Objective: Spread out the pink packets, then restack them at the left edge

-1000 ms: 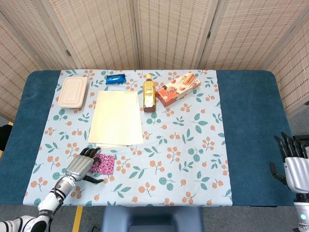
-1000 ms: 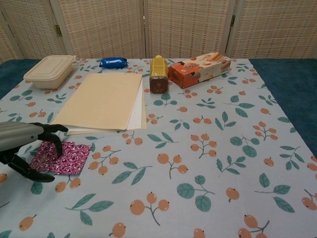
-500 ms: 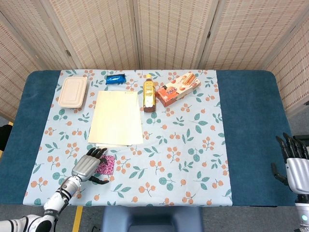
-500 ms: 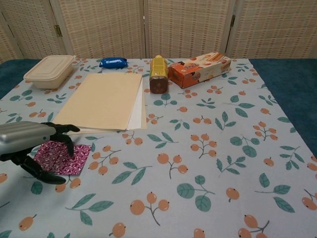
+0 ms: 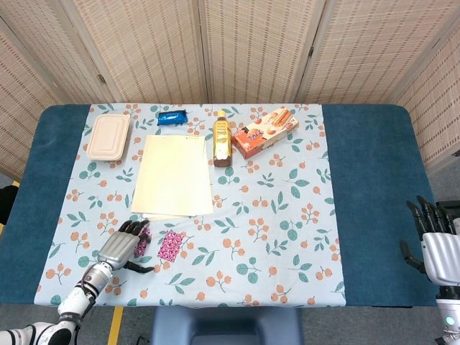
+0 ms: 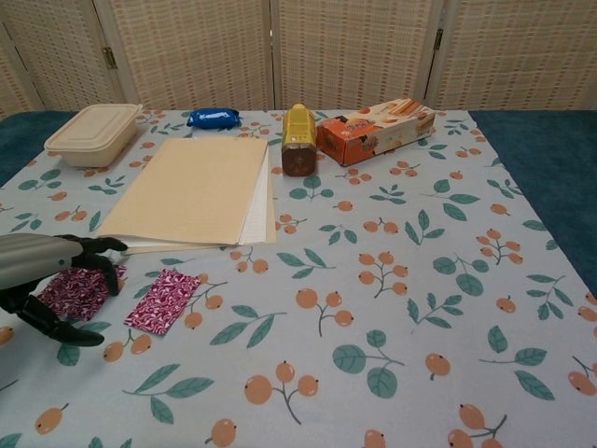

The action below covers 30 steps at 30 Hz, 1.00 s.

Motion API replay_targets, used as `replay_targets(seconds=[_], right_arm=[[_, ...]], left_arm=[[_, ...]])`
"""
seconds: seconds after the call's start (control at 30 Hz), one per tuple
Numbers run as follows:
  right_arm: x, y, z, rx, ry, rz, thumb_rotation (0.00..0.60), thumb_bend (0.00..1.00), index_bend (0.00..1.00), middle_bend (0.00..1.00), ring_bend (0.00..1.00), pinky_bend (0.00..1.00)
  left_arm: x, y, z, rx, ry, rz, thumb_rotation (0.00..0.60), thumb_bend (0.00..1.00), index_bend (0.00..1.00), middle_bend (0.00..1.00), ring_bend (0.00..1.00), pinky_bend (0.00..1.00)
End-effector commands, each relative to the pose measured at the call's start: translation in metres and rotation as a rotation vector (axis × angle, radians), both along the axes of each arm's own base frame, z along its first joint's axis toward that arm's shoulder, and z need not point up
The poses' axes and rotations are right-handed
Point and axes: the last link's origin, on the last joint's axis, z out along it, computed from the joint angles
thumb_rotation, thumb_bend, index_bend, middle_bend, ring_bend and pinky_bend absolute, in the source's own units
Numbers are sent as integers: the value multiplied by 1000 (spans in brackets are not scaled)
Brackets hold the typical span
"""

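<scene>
Fingertips (image 6: 110,271) of the left hand (image 6: 47,266) press down on one pink packet (image 6: 76,290); thumb splayed out toward the near table edge, not a grasp, just sliding it left. That packet sits at the near-left of the floral tablecloth (image 6: 392,243), mostly under the hand in head view.

Second pink packet (image 6: 163,301) lies flat just right of it, apart from the first, not touching the hand. Long axis runs near-to-far, tilted slightly right at the far end. Same packet in head view (image 5: 171,245).

Right hand (image 5: 435,248) is at the near-right, off the blue table (image 5: 374,180) edge, fingers extended and apart, holding nothing.

Beyond the packets: stack of cream paper sheets (image 6: 191,189), long axis near-to-far, near edge just past the left hand's fingertips.

Back row, left to right:
- beige lidded food container (image 6: 94,133), lid on, contents not visible
- blue snack wrapper (image 6: 213,118)
- yellow bottle (image 6: 298,139), lying on its side, dark liquid at the bottom, beside the paper's far-right corner
- orange biscuit box (image 6: 375,130), lying flat, long axis angled toward the far right, closed as far as I can tell

Woven folding screen (image 5: 230,50) behind the table.
</scene>
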Motion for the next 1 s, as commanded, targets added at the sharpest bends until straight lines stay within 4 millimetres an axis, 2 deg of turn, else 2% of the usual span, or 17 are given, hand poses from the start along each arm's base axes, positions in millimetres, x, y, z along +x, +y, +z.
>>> replay_targets(seconds=[0.03,0.4,1.0], right_arm=[[1,0,0,0,1,2,600,452,5,11,0,0],[2,1,1,-1,2,3,600,453,5,11,0,0],[0,1,1,-1,-1,-1,600,453,5,11,0,0]], left_arm=[[-4,-1,3,6,-1,11,315,56,340,0,0,0],[3,0,14,47,-42,-10,314,57,337,0,0,0],[-13,3,12,42,-5,48,312,57,334,0,0,0]])
